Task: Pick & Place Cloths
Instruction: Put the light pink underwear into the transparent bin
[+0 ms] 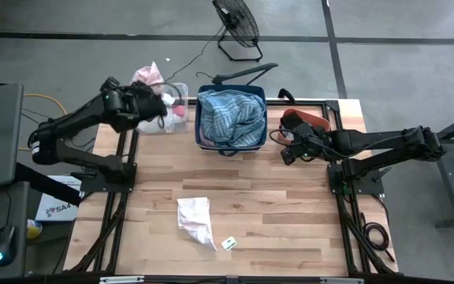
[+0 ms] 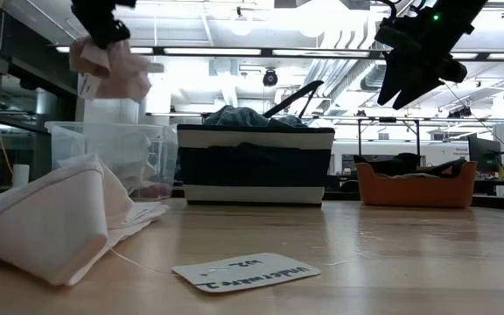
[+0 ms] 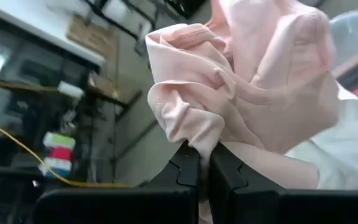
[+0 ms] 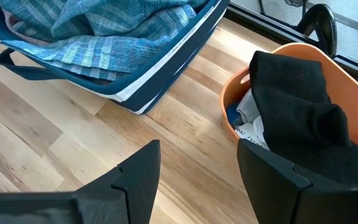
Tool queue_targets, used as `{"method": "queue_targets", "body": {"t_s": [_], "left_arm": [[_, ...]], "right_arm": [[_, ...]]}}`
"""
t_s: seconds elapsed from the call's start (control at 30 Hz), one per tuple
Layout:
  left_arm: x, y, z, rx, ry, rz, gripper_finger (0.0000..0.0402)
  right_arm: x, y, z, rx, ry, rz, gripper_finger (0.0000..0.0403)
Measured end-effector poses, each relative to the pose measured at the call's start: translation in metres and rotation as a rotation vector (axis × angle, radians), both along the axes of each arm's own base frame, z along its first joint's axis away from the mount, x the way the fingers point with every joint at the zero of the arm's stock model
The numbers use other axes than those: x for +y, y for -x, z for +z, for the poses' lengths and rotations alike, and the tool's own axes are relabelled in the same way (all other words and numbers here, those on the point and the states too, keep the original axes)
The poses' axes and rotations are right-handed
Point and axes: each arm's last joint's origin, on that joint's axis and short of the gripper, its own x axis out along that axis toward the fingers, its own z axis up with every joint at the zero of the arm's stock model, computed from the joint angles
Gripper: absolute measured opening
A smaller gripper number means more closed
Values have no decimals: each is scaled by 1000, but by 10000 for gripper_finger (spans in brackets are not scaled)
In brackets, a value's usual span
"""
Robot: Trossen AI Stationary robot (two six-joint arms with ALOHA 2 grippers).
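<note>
My left gripper [image 2: 103, 39] is shut on a pale pink cloth [image 2: 112, 66] and holds it high over a clear plastic bin [image 2: 112, 153] at the table's far left. A teal-blue plaid cloth [image 1: 231, 117] fills the dark blue basket [image 1: 203, 138] at the far middle. A white cloth [image 1: 195, 221] lies crumpled flat on the table near the front. My right gripper [image 4: 197, 180] is open and hovers above bare wood between the basket and an orange bin [image 4: 278, 53], touching nothing. My left gripper pinches the pink cloth between its two fingers [image 3: 191, 168] on a bunched fold [image 3: 197, 134] of several layers. The cloth is lifted clear of everything. In the low view it hangs crumpled below the gripper, above the clear bin.
The orange bin holds a black cloth [image 4: 297, 99] and some white pieces. A small white paper tag [image 1: 228, 243] lies near the front, right of the white cloth. The clear bin holds red and white things [image 1: 178, 110]. A fan [image 1: 236, 24] stands on the floor beyond the table.
</note>
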Motion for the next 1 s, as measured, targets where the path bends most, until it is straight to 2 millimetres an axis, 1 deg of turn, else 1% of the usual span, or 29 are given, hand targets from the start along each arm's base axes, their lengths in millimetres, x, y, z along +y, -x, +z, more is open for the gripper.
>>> {"method": "queue_targets", "body": {"t_s": [0.13, 0.33, 0.47, 0.6, 0.77, 0.87, 1.0], "left_arm": [[24, -1, -3, -25, 79, 22, 1], [61, 3, -8, -46, 174, 43, 1], [84, 5, -19, -61, 285, 56, 1], [105, 3, -34, -69, 397, 70, 1], [122, -6, -53, -93, 544, 37, 1], [128, -13, -64, -108, 621, 11, 1], [135, -20, -76, -93, 672, 10, 1]], "right_arm": [[0, 0, 0, 0, 0, 0, 205], [0, 0, 0, 0, 0, 0, 205], [0, 0, -2, -1, 6, -3, 205], [0, 1, -13, 9, 4, -5, 205], [0, 1, -25, 15, -7, -3, 205], [0, 1, -25, 9, -5, 0, 205], [0, -3, -23, -14, 11, 26, 205]]}}
